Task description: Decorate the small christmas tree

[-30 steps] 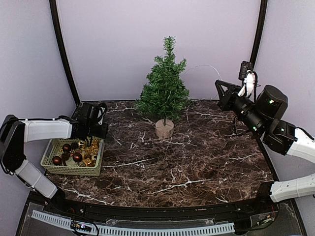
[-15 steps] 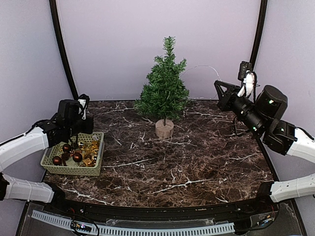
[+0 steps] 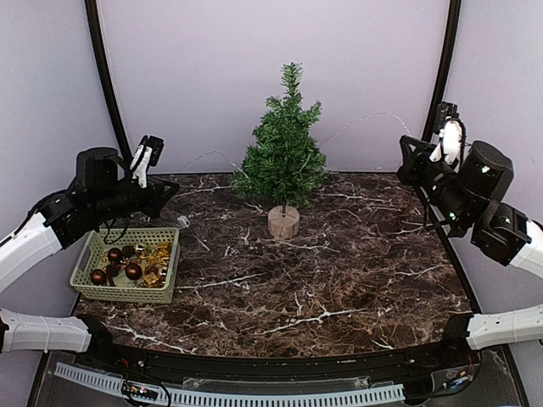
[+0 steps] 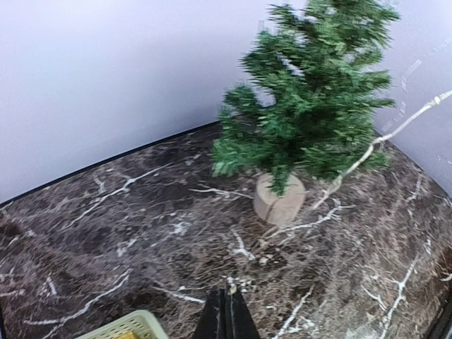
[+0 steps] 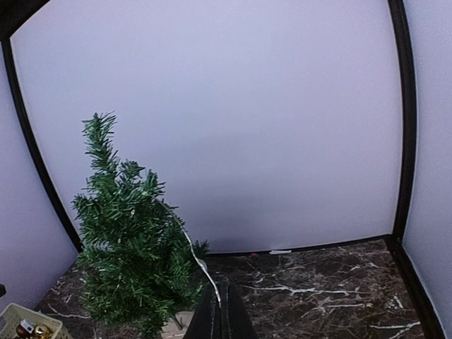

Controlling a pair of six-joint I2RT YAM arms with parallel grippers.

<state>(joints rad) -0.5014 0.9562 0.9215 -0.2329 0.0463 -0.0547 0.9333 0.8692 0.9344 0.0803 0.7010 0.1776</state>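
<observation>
Basket [image 3: 124,296] of dark red balls and gold ornaments [image 3: 127,264] sits nearest, at about 8 o'clock on the dark marbled table [image 3: 339,280], its green corner also showing in the left wrist view [image 4: 131,326]. Left gripper [image 3: 170,190] hangs raised above the basket's far edge at roughly 10 o'clock, pointing toward the middle; its jaws are pressed tight together [image 4: 226,314], and I cannot tell whether anything is pinched at the tip. Right gripper [image 3: 407,153] is up in the air at about 2 o'clock, jaws closed narrow [image 5: 220,311] on a thin pale wire [image 5: 191,247] that runs from the fingertips up into the branches. Same kind of wire crosses the right side of the left wrist view [image 4: 381,138], slanting down toward the trunk. Small christmas tree [image 3: 284,157] stands upright at 12 o'clock, far centre of the table, between the two grippers and well apart from the basket, on a round pale wooden stump [image 3: 283,222] flat on the tabletop [image 4: 279,199]. Branches look bare green apart from the wire [image 5: 127,240]. Plain lilac wall [image 3: 254,68] behind.
</observation>
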